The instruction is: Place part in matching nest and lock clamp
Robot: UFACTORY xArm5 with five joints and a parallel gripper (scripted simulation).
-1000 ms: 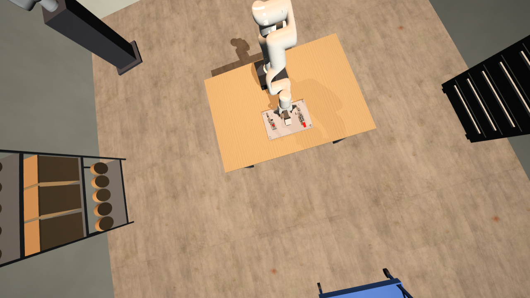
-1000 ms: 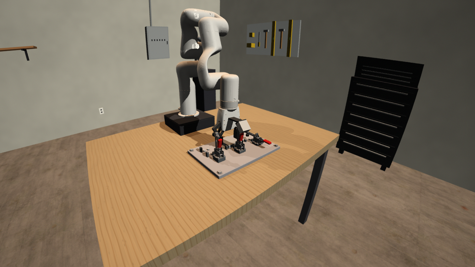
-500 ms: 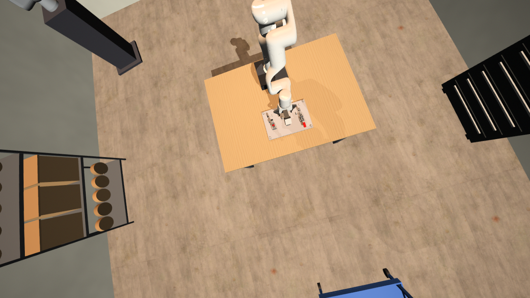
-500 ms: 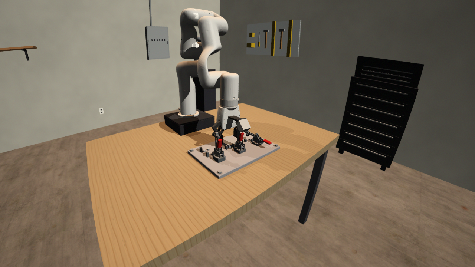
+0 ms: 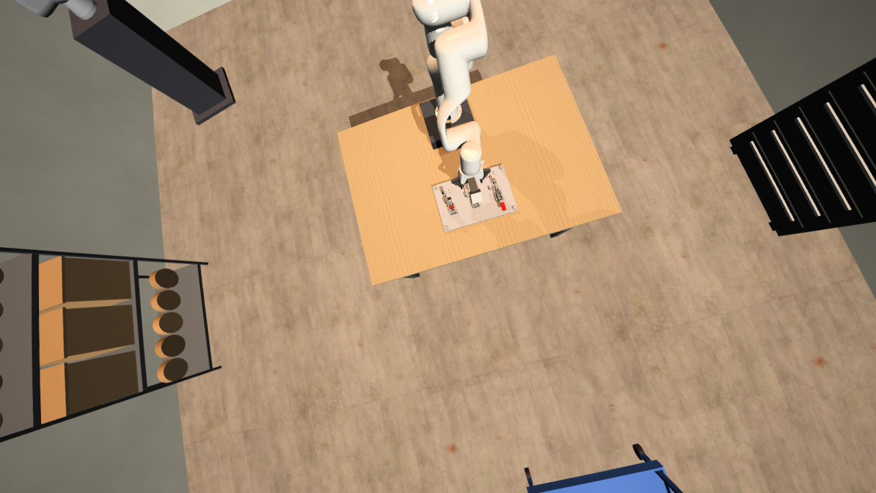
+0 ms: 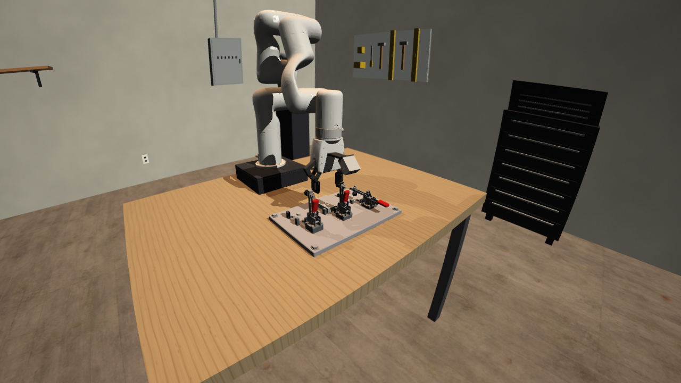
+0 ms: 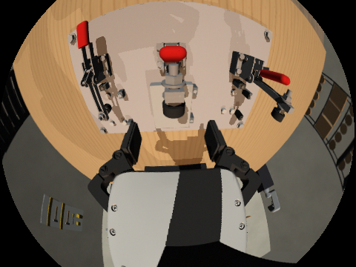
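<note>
The grey fixture plate (image 5: pixel 456 222) (image 6: pixel 333 238) (image 7: pixel 133 30) carries three toggle clamps with red handles. A pale flat part (image 7: pixel 157 104) lies in the middle nest, with the middle clamp's black pad (image 7: pixel 172 110) over it. The middle clamp's handle (image 7: pixel 172 53) (image 6: pixel 346 194) stands upright; I cannot tell if it is locked. One outer clamp's handle (image 7: pixel 82 35) (image 6: pixel 383 203) (image 5: pixel 503 206) lies flat. The other outer clamp's handle (image 7: pixel 274 76) (image 6: pixel 315 205) (image 5: pixel 452 207) stands up. My gripper (image 7: pixel 173 129) (image 6: pixel 326 182) (image 5: pixel 473 197) is open and empty, above the plate's edge nearest the arm's base, clear of the middle clamp.
The arm's black base block (image 6: pixel 271 175) stands on the wooden table (image 6: pixel 214 285) behind the plate. A black drawer cabinet (image 6: pixel 547 157) stands to the right of the table. A shelf rack (image 5: pixel 92 337) and a blue cart (image 5: pixel 600 481) stand on the floor.
</note>
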